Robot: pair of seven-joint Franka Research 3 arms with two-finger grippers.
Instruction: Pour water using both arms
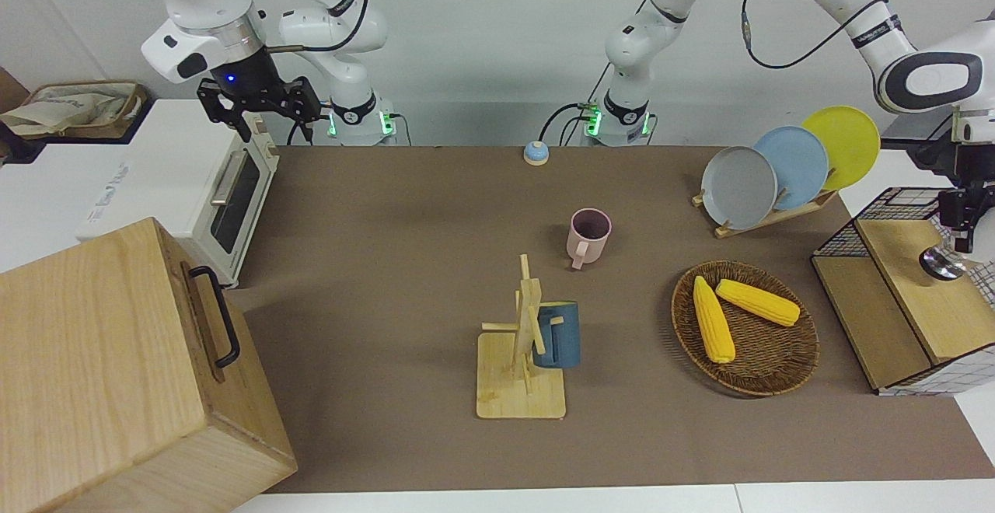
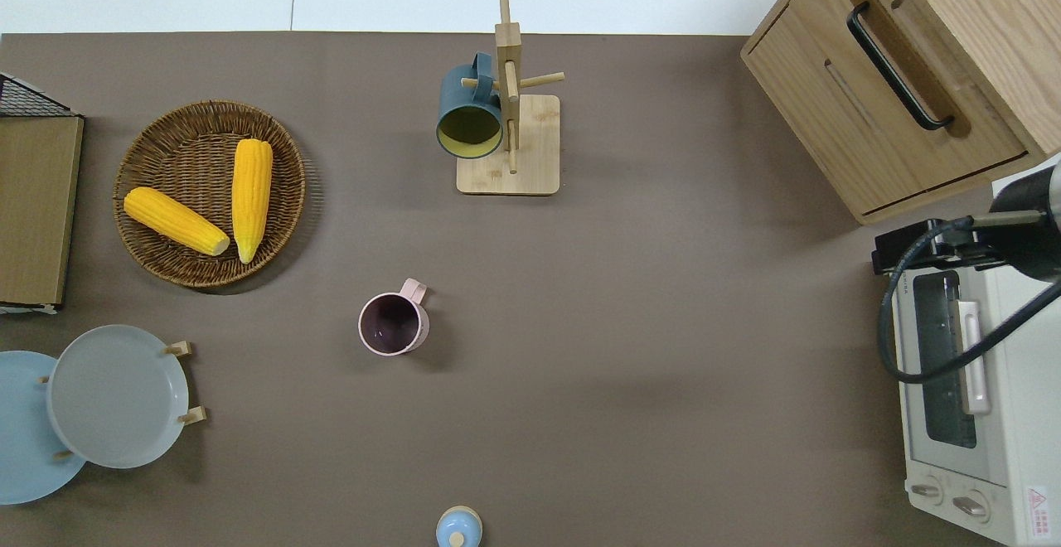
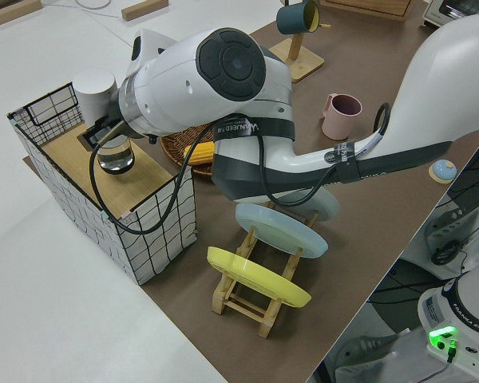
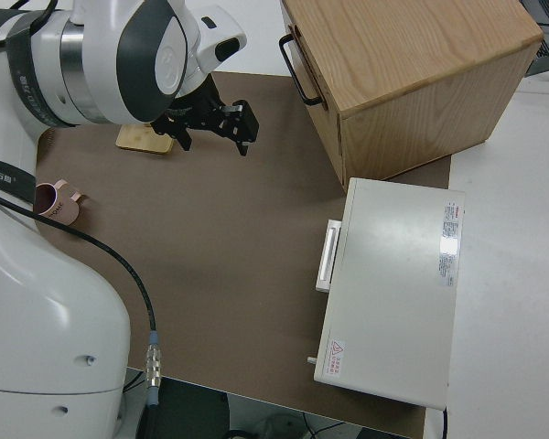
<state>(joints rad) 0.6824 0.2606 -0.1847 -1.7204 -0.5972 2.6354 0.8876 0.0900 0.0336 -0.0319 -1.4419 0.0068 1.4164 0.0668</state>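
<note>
My left gripper holds a white canister with a shiny lower end above the wooden top of a wire shelf (image 1: 894, 319) at the left arm's end of the table. My left gripper (image 1: 964, 239) (image 3: 104, 142) is closed around the canister's middle, and its grip is hidden by the arm. A pink cup (image 1: 588, 235) (image 2: 393, 324) stands upright mid-table. A dark blue mug (image 1: 556, 334) (image 2: 469, 113) hangs on a wooden mug tree (image 2: 508, 141), farther from the robots. My right gripper (image 1: 260, 113) (image 4: 212, 137) is open, empty and parked.
A wicker basket (image 2: 166, 265) holds two corn cobs. A rack of plates (image 1: 777, 171) stands nearer to the robots than it. A white toaster oven (image 2: 961, 381) and a wooden cabinet (image 2: 895, 91) fill the right arm's end. A small blue bell (image 1: 535, 153) sits by the robots.
</note>
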